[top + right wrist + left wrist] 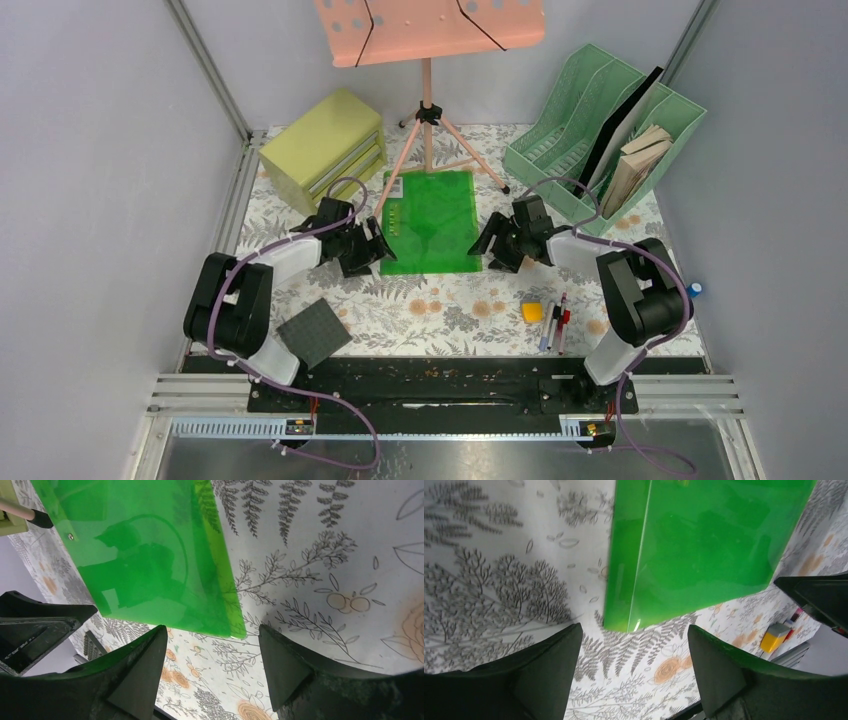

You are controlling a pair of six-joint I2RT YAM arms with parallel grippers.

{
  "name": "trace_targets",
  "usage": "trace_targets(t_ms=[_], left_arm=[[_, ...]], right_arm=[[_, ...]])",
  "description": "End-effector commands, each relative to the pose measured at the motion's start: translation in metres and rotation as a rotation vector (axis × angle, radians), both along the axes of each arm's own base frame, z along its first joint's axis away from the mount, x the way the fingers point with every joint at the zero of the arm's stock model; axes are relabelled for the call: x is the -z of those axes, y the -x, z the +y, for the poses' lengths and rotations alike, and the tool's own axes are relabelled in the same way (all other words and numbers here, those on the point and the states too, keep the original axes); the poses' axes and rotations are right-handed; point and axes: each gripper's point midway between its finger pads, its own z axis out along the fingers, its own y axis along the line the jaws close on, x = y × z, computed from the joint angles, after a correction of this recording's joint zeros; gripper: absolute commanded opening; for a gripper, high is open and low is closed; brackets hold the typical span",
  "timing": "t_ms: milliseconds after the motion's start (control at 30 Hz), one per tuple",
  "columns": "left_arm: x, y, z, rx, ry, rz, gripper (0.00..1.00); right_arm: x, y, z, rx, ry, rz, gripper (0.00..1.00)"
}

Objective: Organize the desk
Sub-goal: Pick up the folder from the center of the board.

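Two spread claws (375, 248) (487, 245) beside green folder (432, 225)

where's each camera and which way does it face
Top external: above and behind the bases, looking down on the desk; left arm and right arm show.
Left wrist: on the left arm, facing the near-left corner of the green folder; open left fingers show.
Right wrist: on the right arm, facing its near-right corner; open right fingers show.
Shared: all three see the folder.

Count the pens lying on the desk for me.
4, as far as I can tell. The pens lie side by side just right of the yellow block, at the near right of the desk. They are small and close together, so another could be hidden.
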Motion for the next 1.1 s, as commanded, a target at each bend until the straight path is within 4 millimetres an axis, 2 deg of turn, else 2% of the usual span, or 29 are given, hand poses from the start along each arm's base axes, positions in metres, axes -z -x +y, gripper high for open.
trace_targets(t_ms=[0,133,267,400,600,833,933,1067], left_arm=[[-0.019,-0.043,-0.008,-0.025,0.033,-0.111,0.78],[-0.008,-0.052,-0.011,-0.025,0.033,-0.074,0.75],[-0.005,-0.055,-0.008,-0.018,0.001,-0.077,0.7],[0.001,-0.055,-0.004,-0.005,-0.036,-0.055,0.69],[0.008,-0.044,-0.016,0.034,0.037,-0.016,0.6],[0.001,-0.024,-0.03,0.066,0.12,0.006,0.48],[-0.004,-0.009,-0.034,0.095,0.141,0.011,0.47],[-0.011,0.014,-0.031,0.104,0.15,0.016,0.47]], right_arm=[[0.002,-0.013,0.005,0.038,-0.008,-0.002,0.75],[0.007,-0.019,-0.004,0.081,0.041,-0.007,0.75],[0.013,-0.018,-0.015,0.127,0.094,0.021,0.73],[0.023,-0.018,-0.001,0.109,0.032,0.073,0.62],[0.027,-0.014,0.014,0.103,-0.064,0.094,0.56],[0.022,0.01,0.014,0.08,-0.086,0.111,0.56],[0.016,0.023,0.011,0.08,-0.1,0.112,0.56],[0.007,0.049,0.009,0.092,-0.142,0.11,0.56]])
